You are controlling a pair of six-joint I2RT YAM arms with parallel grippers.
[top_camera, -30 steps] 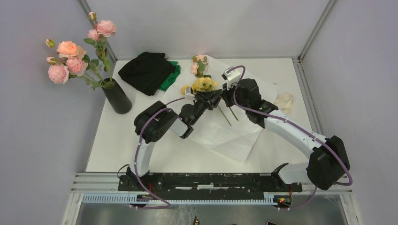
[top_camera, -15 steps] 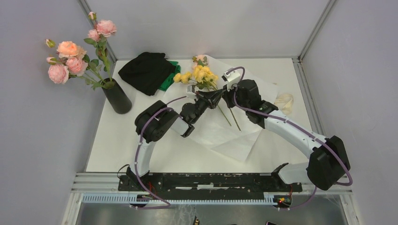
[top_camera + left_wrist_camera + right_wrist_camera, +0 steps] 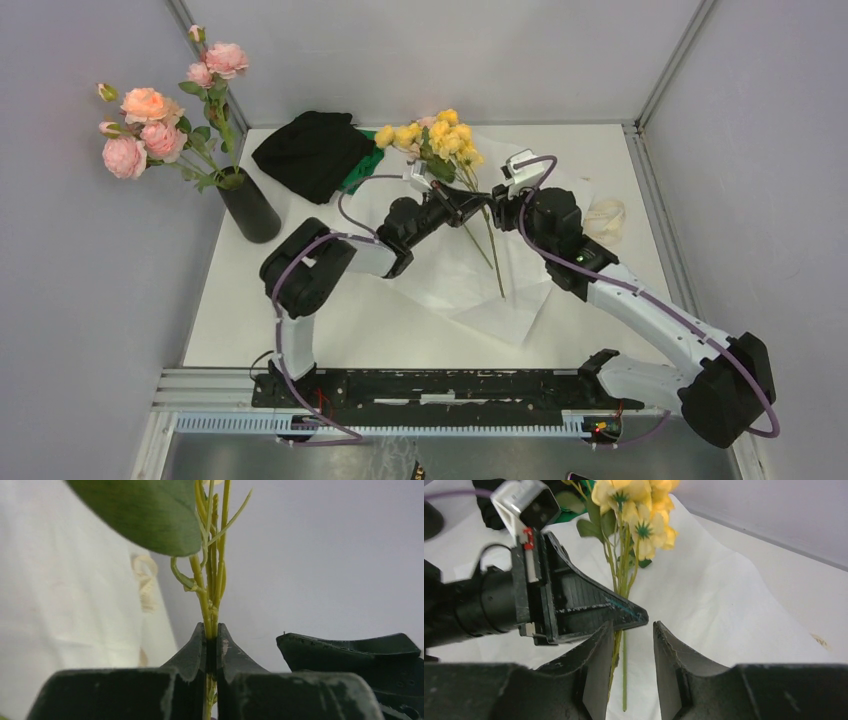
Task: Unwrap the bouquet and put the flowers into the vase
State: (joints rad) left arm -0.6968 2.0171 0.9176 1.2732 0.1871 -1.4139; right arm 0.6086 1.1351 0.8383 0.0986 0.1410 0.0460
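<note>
Black-and-green cloth heap [image 3: 318, 155] near vase [image 3: 250, 207]

Finding: this is a robotics lab test cell, not a home or a shop. I work inside a bare enclosure with plain grey wall panels [image 3: 450, 50] on three sides, joined at the corners by aluminium frame posts [image 3: 678, 60]. The desk [image 3: 300, 330] is a plain white board. My left arm [image 3: 300, 280] and right arm [image 3: 640, 300] are bolted to a black rail [image 3: 440, 385] at its near edge, beside a slotted cable duct [image 3: 400, 424]. Exposed purple cable [image 3: 454, 493] runs along the arms.
</note>
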